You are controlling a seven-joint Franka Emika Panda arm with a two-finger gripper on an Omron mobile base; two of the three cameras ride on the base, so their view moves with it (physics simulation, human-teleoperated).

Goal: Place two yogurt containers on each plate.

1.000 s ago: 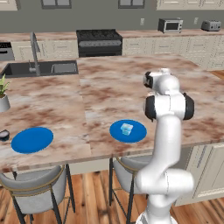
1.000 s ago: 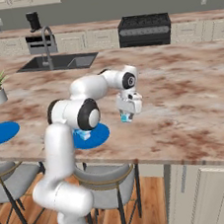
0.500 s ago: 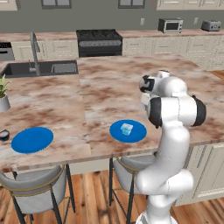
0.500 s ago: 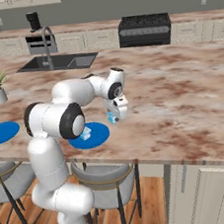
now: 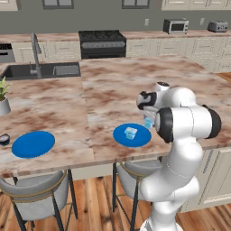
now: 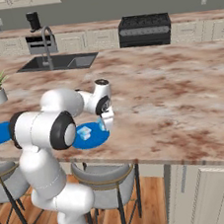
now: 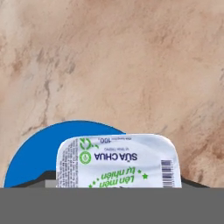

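Marble island (image 5: 103, 97) ahead of me, sink (image 5: 43, 71) set in it. Black stove (image 5: 102, 43) on the back counter, cream cabinets (image 5: 180, 47). Grey stools (image 5: 38, 191) on wood floor (image 5: 97, 203).

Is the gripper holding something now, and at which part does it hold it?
Yes, the gripper holds a yogurt container above the near plate. The fingers seem to clamp its sides, but the contact points are hidden.
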